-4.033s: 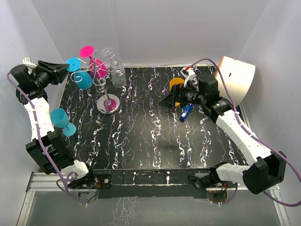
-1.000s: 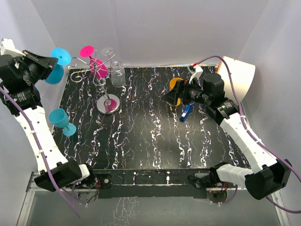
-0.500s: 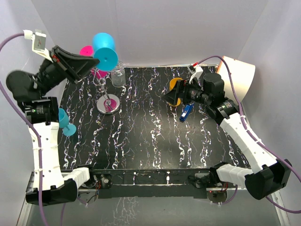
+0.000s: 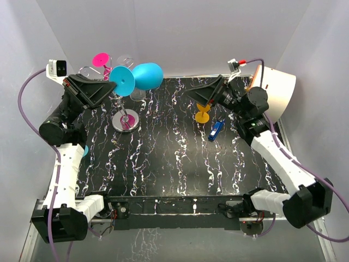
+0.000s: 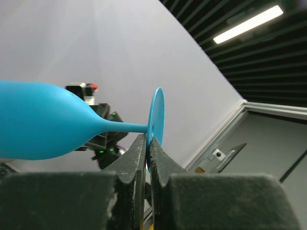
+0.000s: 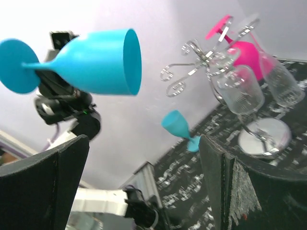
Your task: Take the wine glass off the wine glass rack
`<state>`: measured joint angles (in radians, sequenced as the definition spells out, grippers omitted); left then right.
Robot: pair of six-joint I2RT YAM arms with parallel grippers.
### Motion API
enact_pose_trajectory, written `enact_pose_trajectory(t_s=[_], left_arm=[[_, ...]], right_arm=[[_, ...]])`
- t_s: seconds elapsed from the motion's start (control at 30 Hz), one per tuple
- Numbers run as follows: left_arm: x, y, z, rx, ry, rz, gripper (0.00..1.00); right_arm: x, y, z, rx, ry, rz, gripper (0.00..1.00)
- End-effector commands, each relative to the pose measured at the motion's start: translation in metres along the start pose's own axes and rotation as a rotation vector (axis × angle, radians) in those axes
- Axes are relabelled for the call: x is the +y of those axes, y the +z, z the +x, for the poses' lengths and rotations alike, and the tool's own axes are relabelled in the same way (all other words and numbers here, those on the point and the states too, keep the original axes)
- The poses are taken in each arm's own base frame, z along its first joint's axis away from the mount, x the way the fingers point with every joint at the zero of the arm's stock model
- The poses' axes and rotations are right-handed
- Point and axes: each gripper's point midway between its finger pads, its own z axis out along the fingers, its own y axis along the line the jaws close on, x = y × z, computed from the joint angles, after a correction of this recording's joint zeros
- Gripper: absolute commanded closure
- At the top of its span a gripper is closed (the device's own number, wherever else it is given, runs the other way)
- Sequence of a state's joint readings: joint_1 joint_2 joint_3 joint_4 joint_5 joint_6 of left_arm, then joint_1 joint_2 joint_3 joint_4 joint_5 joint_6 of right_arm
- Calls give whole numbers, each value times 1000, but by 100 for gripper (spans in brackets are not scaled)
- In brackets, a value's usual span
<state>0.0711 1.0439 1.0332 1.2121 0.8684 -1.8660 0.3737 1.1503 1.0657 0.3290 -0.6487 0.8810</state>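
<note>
My left gripper (image 4: 113, 86) is shut on the round foot of a blue wine glass (image 4: 146, 75), held sideways in the air just right of the wine glass rack's top. In the left wrist view the fingers (image 5: 139, 153) pinch the foot's rim, and the blue wine glass (image 5: 43, 125) has its bowl pointing left. The wine glass rack (image 4: 126, 120), silver wire on a shiny disc, still carries a pink glass (image 6: 245, 53) and two clear glasses (image 6: 238, 89). My right gripper (image 4: 196, 94) hangs open and empty at the table's back middle, facing the rack (image 6: 192, 62).
A second blue glass (image 6: 180, 127) stands on the table's left side, mostly behind my left arm in the top view. A yellow glass (image 4: 202, 113) and a small blue object (image 4: 216, 129) sit below my right gripper. A white curved object (image 4: 275, 87) stands at the back right corner.
My left arm has swung the blue glass from high at the far left up and rightward, past the rack top. My right gripper has lifted and tilted, uncovering the yellow glass.
</note>
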Motion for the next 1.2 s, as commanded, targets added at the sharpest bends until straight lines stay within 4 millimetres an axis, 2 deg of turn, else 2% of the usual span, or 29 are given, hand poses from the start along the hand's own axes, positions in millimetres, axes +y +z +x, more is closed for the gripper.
enact_pose_trajectory(t_s=[0.0, 0.1, 0.27, 0.43, 0.5, 0.6, 0.73, 0.83, 0.9, 0.97, 1.0, 1.07, 1.17], left_arm=[[-54, -2, 7, -30, -13, 171, 100], [-48, -4, 7, -38, -51, 162, 100], [-35, -6, 5, -57, -119, 140, 100], [-22, -7, 4, -66, -166, 99, 100], [-18, -8, 4, -70, -184, 90, 100], [-10, -9, 5, -70, -210, 69, 100], [0, -10, 6, -72, -238, 37, 100], [10, -12, 9, -70, -258, -1, 100], [24, -14, 13, -69, -281, -66, 83], [38, -17, 15, -76, -289, -134, 72], [42, -19, 17, -80, -286, -158, 65], [52, -21, 22, -66, -279, -214, 43], [76, -28, 30, -27, -289, -355, 15]], right_arm=[[41, 18, -24, -71, 146, -247, 2], [54, 31, -22, -65, 207, -338, 2], [87, 47, -23, -96, 206, -472, 2], [106, 57, -25, -132, 209, -534, 2], [111, 58, -26, -146, 216, -556, 5], [117, 60, -26, -155, 224, -599, 26], [122, 54, -24, -156, 237, -646, 44], [124, 45, -21, -166, 249, -676, 64], [124, 39, -18, -166, 255, -683, 84], [123, 34, -15, -164, 263, -672, 99], [122, 31, -13, -162, 266, -664, 100], [118, 24, -9, -155, 267, -635, 100], [93, 16, 7, -124, 253, -507, 100]])
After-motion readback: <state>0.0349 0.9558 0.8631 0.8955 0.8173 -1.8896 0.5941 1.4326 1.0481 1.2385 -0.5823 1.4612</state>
